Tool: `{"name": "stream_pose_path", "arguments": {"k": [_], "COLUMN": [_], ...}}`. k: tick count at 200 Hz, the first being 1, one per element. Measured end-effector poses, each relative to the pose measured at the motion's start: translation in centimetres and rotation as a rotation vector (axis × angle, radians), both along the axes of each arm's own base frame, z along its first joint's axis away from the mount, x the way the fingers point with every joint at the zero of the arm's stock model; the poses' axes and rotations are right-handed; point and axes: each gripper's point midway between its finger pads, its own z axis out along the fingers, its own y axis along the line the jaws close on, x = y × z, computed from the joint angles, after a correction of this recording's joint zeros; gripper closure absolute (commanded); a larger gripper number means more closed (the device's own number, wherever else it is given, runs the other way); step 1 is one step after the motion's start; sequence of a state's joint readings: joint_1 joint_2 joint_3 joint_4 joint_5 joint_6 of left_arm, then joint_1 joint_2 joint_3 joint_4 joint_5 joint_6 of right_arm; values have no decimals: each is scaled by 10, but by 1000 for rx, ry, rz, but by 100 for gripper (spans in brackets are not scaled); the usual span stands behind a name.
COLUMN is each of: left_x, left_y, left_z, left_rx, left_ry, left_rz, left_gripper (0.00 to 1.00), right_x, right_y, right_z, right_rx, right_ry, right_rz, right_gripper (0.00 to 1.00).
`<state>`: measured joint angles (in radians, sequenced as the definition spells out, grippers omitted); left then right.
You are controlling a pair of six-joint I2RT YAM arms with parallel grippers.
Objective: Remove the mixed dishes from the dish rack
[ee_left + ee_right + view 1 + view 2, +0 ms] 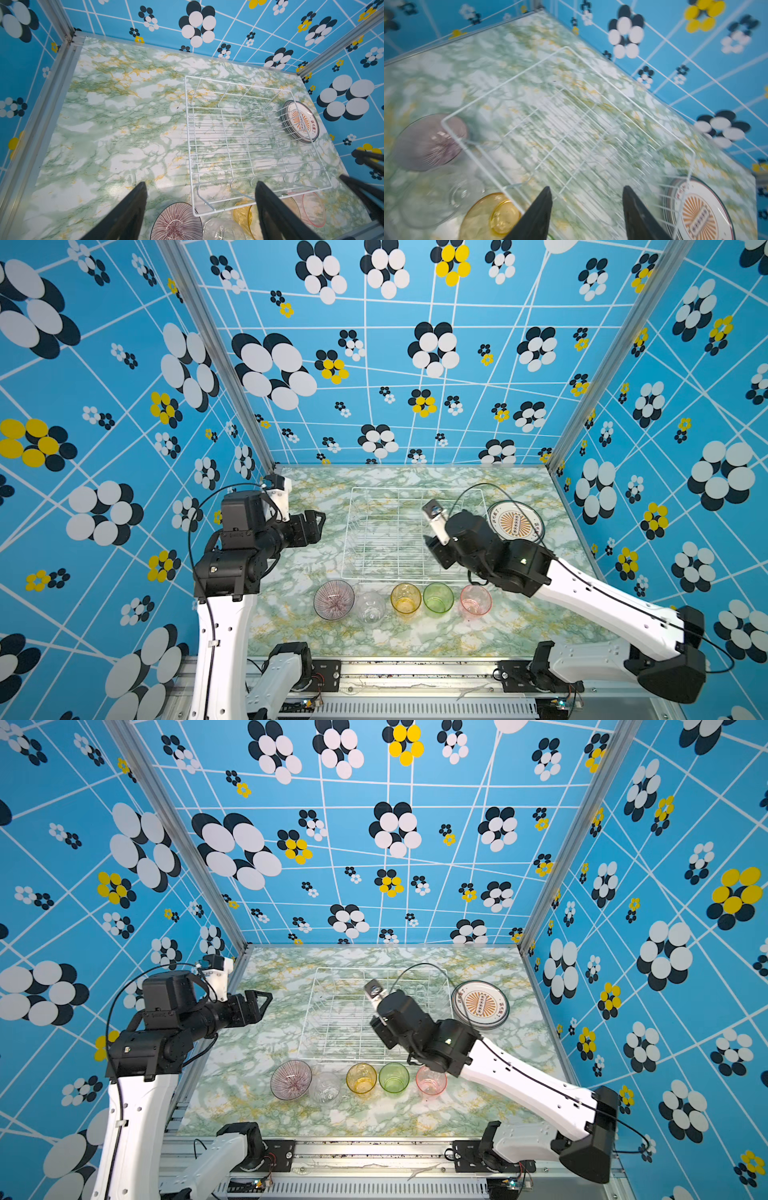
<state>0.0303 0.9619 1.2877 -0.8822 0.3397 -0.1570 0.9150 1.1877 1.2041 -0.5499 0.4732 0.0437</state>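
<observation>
- Nearest the lens, a metal rail (415,672) carrying both arm bases runs along the near edge of the table (415,639).
- Patterned walls (374,364) box the marbled green table on three sides. Open room lies on its left part, in a strip behind the rack, and in a band between the tumbler row and the rail.
- White wire dish rack (386,539) sits mid-table with nothing in it.
- Right arm (582,589) reaches in from the near right corner, passing above the pink tumbler (475,600) and hiding part of it in a top view.
- Printed plates (515,524) lie stacked on the table just beside the rack's right wall.
- Striped bowl (333,599) stands at the rack's near left corner. It heads a tight row along the near wall: clear tumbler (370,608), amber tumbler (405,597), green tumbler (438,597), then the pink one.
- Left claw (200,184) is released, jaws wide, holding nothing, raised left of the rack.
- Right claw (586,187) has its jaws apart with nothing between them, above the rack's near right part.
</observation>
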Motion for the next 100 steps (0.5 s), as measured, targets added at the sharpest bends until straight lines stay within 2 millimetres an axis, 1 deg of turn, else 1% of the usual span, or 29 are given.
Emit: {"name": "stream_pose_path", "arguments": {"k": [6,9,12,14,17,22,23,25,27,30,36,37,44,52,62,72,84,100], "left_x": [5,8,11,13,17,22,23,25,26,30,34,35,40,44,51,57,65,74], "left_y": [-2,-3,-4,-4,-4,-3,-3,-3,-2,-1,0,1,3,6,9,14,19,29], "left_z": [-10,-15,-20,-24,-31,-40,-41,-46,-49,-56,-67,-69,-80,-90,-100,-108,-117,-129], "left_rx": [5,7,10,11,14,18,18,21,24,27,33,35,45,58,80,106,130,141], "left_ry": [14,20,26,30,36,46,47,50,53,58,65,64,65,57,33,4,-34,-77], "left_rz": [-5,-3,-6,-3,-3,4,5,4,8,14,23,23,33,43,53,67,82,103], "left_gripper": [13,12,11,11,10,8,7,5,3,0,1,1,1,1,1,1,1,1], "right_x": [8,10,13,14,15,16,16,16,16,14,12,11,8,4,1,1,3,7], "right_y": [-29,-40,-57,-63,-79,-99,-106,-114,-119,-133,-153,-158,-180,-199,-216,-226,-231,-228], "right_z": [-1,-2,-2,-3,-4,-6,-7,-8,-9,-10,-12,-13,-16,-20,-26,-36,-50,-71], "right_rx": [23,33,53,57,74,94,100,111,115,129,152,159,185,214,245,268,274,276], "right_ry": [-4,-4,-11,-11,-16,-21,-24,-25,-26,-34,-42,-45,-53,-60,-55,-37,-7,39], "right_rz": [-92,-123,-179,-194,-243,-300,-323,-348,-360,-405,-463,-482,-549,-614,-674,-715,-737,-740], "right_gripper": [42,42,41,41,41,40,40,40,40,40,40,40,40,40,39,39,39,38]}}
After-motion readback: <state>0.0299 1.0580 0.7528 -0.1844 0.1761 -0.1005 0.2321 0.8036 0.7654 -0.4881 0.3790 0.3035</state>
